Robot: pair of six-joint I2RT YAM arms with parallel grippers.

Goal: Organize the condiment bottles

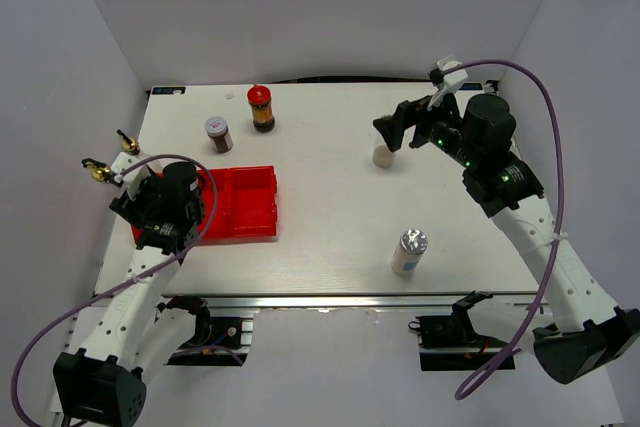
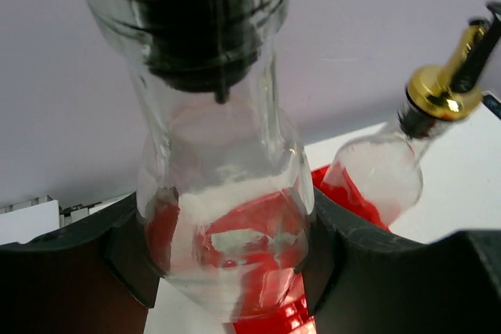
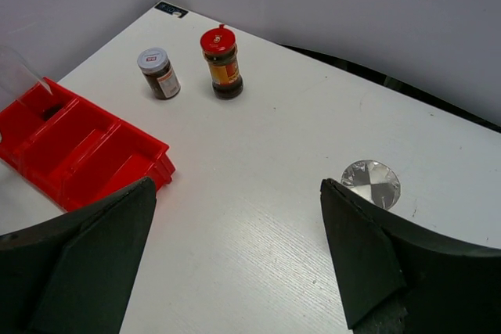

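Observation:
My left gripper [image 2: 227, 248] is shut on a clear glass bottle [image 2: 227, 193] over the left end of the red tray [image 2: 344, 193]. A second clear bottle [image 2: 383, 174] with a gold spout [image 2: 438, 91] stands just to its right. From above, both gold spouts [image 1: 97, 169] [image 1: 127, 140] show beside the left gripper [image 1: 128, 187]. My right gripper [image 1: 392, 132] is open above a silver-lidded white shaker [image 1: 383, 155], whose lid [image 3: 370, 184] shows beside the right finger. Another shaker [image 1: 408, 252] stands near the front. A red-capped dark jar [image 1: 262, 107] stands at the back.
A small dark jar with a pale lid [image 1: 218, 133] stands left of the red-capped jar [image 3: 221, 64] and shows in the right wrist view too [image 3: 159, 73]. The red tray [image 1: 250, 202] has open compartments on its right side. Grey walls close in on three sides.

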